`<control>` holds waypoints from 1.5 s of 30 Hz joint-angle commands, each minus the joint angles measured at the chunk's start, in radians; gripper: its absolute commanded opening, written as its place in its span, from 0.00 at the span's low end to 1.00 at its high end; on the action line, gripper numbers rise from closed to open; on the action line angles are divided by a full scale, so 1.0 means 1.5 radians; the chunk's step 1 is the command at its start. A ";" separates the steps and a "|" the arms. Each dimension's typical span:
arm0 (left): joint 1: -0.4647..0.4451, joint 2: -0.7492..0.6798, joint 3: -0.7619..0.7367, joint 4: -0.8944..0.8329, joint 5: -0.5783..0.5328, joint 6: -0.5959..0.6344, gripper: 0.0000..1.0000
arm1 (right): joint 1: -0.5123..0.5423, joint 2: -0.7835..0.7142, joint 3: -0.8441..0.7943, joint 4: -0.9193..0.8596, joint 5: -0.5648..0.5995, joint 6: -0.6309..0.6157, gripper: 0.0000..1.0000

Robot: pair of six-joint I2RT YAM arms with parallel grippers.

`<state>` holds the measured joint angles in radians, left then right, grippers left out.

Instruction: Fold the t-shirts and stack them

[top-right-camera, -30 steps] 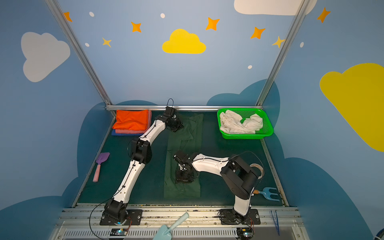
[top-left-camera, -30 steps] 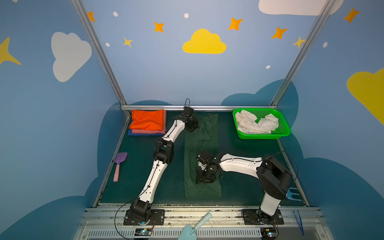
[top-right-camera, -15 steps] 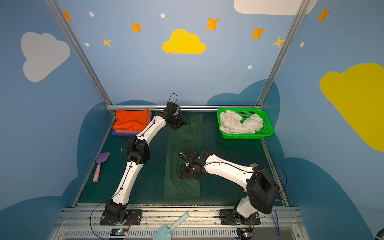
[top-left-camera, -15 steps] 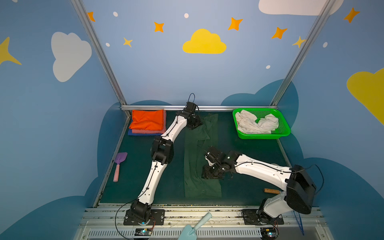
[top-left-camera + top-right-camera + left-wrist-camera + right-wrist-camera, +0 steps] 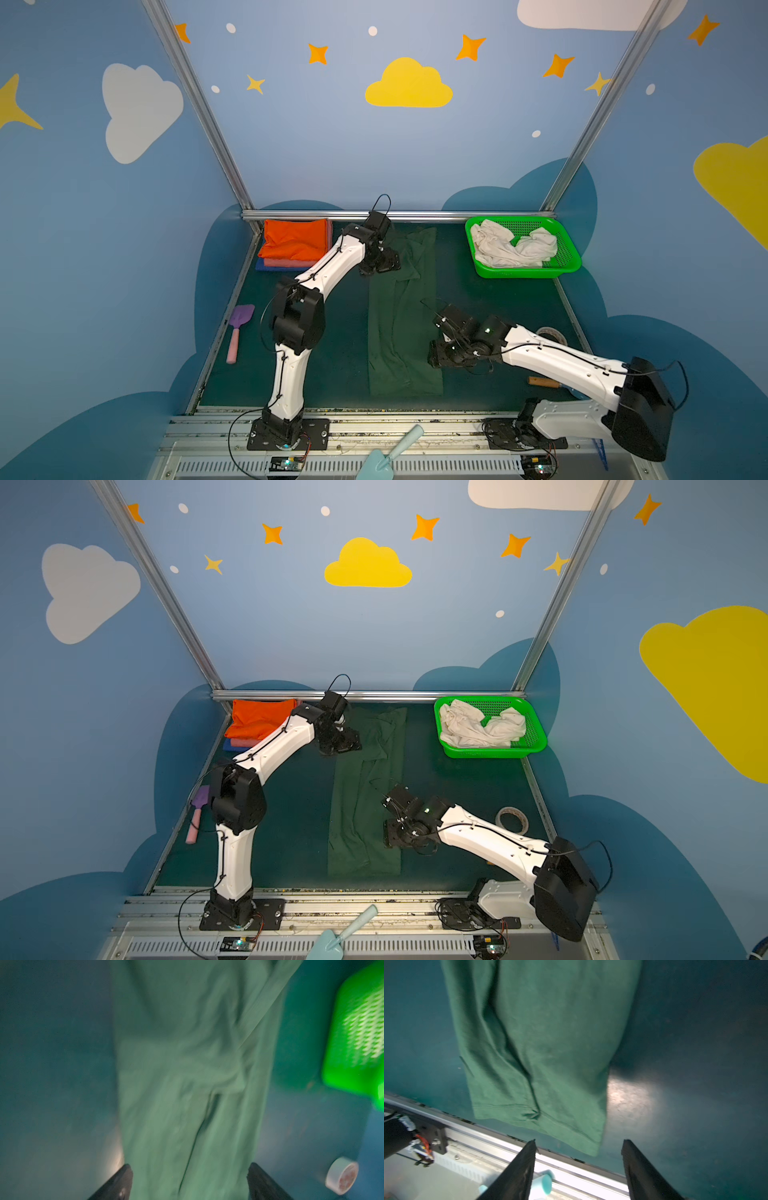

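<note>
Lying lengthwise down the middle of the dark teal tabletop (image 5: 332, 353) is the dark green t-shirt (image 5: 401, 316), folded into a long narrow strip. It runs from the back rail almost to the front edge and shows in both top views (image 5: 365, 804). Creases run along its length, and its hemmed end points toward the robot bases.

The left gripper (image 5: 384, 264) sits at the far end of the strip, over its left edge. In the blurred left wrist view its two dark fingers (image 5: 122, 1180) are spread wide, with green cloth (image 5: 187, 1064) stretching away beyond them and nothing pinched.

The right gripper (image 5: 440, 353) is just beside the strip's right edge, nearer the front. The right wrist view shows its jaws parted and empty (image 5: 578, 1142), with the shirt's hem (image 5: 539, 1043) lying flat ahead of them.

At the back left corner is a folded stack, with the orange t-shirt (image 5: 295, 243) on top, the pink t-shirt (image 5: 286, 262) under it and the blue t-shirt (image 5: 270, 268) at the bottom. At the back right, the white t-shirt (image 5: 511, 249) lies crumpled in a green mesh basket (image 5: 523, 272).

A purple toy shovel (image 5: 239, 328) lies near the left wall. A roll of tape (image 5: 512, 818) rests near the right edge, and a pale blue trowel (image 5: 388, 455) lies on the front rail.
</note>
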<state>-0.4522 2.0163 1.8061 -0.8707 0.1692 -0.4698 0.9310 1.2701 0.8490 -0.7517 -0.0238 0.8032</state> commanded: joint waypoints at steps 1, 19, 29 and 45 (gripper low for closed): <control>-0.010 -0.112 -0.130 0.037 -0.032 -0.005 0.88 | -0.008 -0.008 -0.030 0.006 0.007 -0.005 0.68; -0.214 -0.390 -0.660 0.144 0.024 -0.210 0.72 | -0.007 0.084 -0.107 0.126 -0.066 0.002 0.62; -0.300 -0.372 -0.737 0.196 0.077 -0.278 0.54 | 0.025 0.108 -0.114 0.125 -0.083 0.023 0.60; -0.316 -0.448 -0.808 0.198 0.045 -0.338 0.07 | 0.054 0.076 -0.165 0.108 -0.075 0.063 0.11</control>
<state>-0.9195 1.3716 0.6285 -0.5198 0.2562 -0.9516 0.9966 1.3788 0.6468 -0.5308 -0.1204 0.8745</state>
